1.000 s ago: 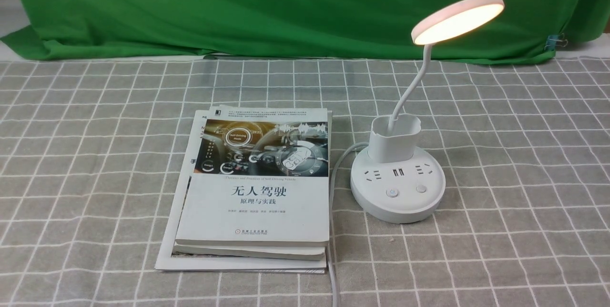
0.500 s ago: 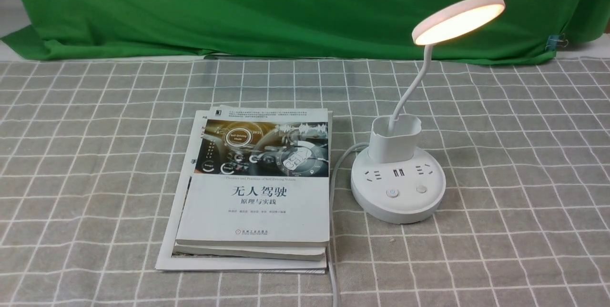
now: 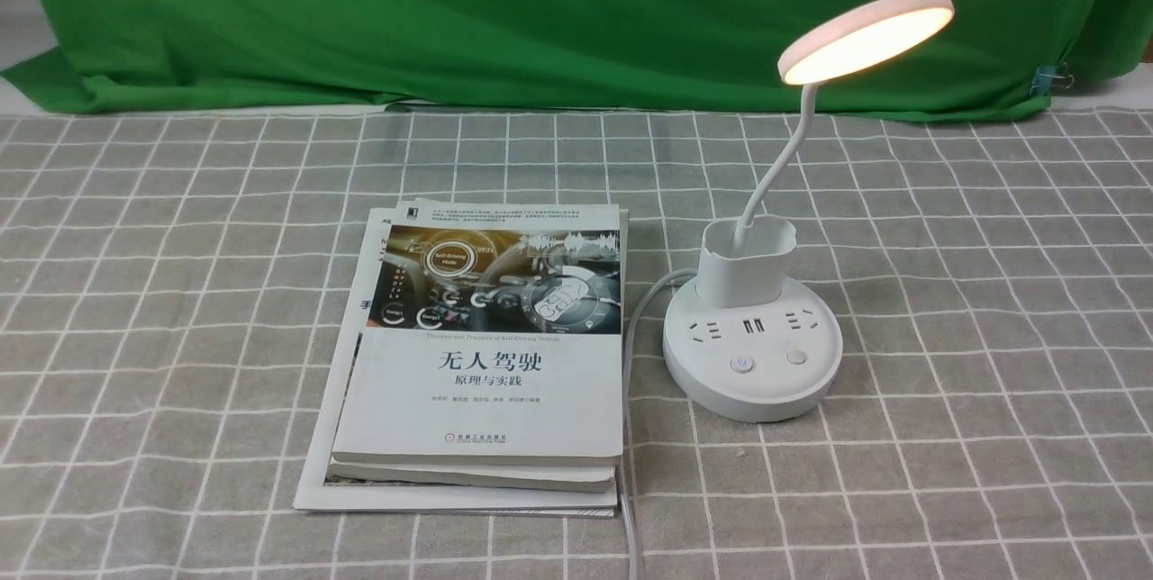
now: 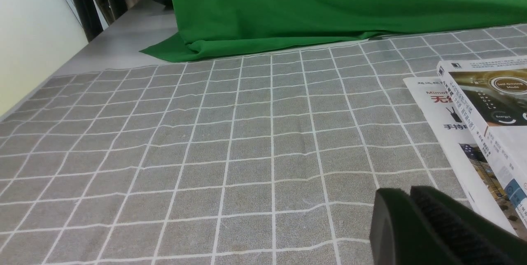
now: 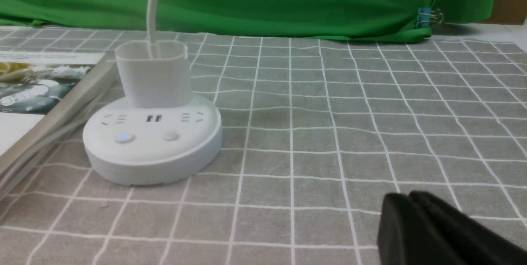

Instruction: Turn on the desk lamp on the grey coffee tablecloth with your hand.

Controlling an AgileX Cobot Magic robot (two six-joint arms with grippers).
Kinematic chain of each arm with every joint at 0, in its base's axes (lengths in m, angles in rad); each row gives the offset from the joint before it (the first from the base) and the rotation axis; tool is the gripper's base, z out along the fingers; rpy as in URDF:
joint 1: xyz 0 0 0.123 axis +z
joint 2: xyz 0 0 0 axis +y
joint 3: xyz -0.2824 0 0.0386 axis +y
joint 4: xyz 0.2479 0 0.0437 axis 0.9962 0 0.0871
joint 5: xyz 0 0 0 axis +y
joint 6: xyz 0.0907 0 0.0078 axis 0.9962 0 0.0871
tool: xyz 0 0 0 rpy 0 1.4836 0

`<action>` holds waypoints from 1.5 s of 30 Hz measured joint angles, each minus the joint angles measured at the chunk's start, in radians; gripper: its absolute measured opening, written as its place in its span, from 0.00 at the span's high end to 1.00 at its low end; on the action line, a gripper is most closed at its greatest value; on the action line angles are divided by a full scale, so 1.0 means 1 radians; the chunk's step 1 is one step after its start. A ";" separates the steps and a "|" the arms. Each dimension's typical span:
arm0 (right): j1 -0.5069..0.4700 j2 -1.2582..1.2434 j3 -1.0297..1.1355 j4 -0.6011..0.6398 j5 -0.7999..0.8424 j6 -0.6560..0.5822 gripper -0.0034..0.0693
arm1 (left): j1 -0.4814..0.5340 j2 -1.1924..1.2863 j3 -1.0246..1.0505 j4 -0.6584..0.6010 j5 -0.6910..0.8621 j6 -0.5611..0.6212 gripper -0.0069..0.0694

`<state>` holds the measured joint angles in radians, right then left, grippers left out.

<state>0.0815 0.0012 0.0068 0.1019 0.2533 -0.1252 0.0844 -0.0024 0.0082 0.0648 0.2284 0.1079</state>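
The white desk lamp stands right of centre on the grey coffee tablecloth. Its disc head glows warm yellow. One of the two buttons on its round base shows a small blue light. The base also shows in the right wrist view. No arm shows in the front view. My left gripper is shut and empty, low over the cloth beside the books. My right gripper is shut and empty, low over the cloth, well apart from the lamp base.
A stack of books lies left of the lamp, also in the left wrist view. The lamp's white cord runs between books and base toward the front edge. A green backdrop cloth hangs behind, with a clip.
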 joint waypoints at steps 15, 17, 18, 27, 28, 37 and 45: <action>0.000 0.000 0.000 0.000 0.000 0.001 0.86 | 0.000 0.000 0.000 0.000 0.000 -0.001 0.88; 0.000 0.000 0.000 0.000 0.000 0.001 0.86 | 0.000 0.000 0.000 0.000 0.000 -0.001 0.88; 0.000 0.000 0.000 0.000 0.000 0.001 0.86 | 0.000 0.000 0.000 0.000 0.000 -0.001 0.88; 0.000 0.000 0.000 0.000 0.000 0.001 0.83 | 0.000 0.000 0.000 0.000 0.000 -0.001 0.88; 0.000 0.000 0.000 0.000 0.000 0.001 0.82 | 0.000 0.000 0.000 0.000 0.000 -0.001 0.88; 0.000 0.000 0.000 0.000 0.000 0.001 0.79 | 0.000 0.000 0.000 0.000 0.000 -0.001 0.88; 0.000 0.000 0.000 0.000 0.000 0.001 0.76 | 0.000 0.000 0.000 0.000 0.000 -0.001 0.88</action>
<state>0.0815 0.0012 0.0068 0.1019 0.2533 -0.1245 0.0844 -0.0024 0.0082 0.0648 0.2284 0.1073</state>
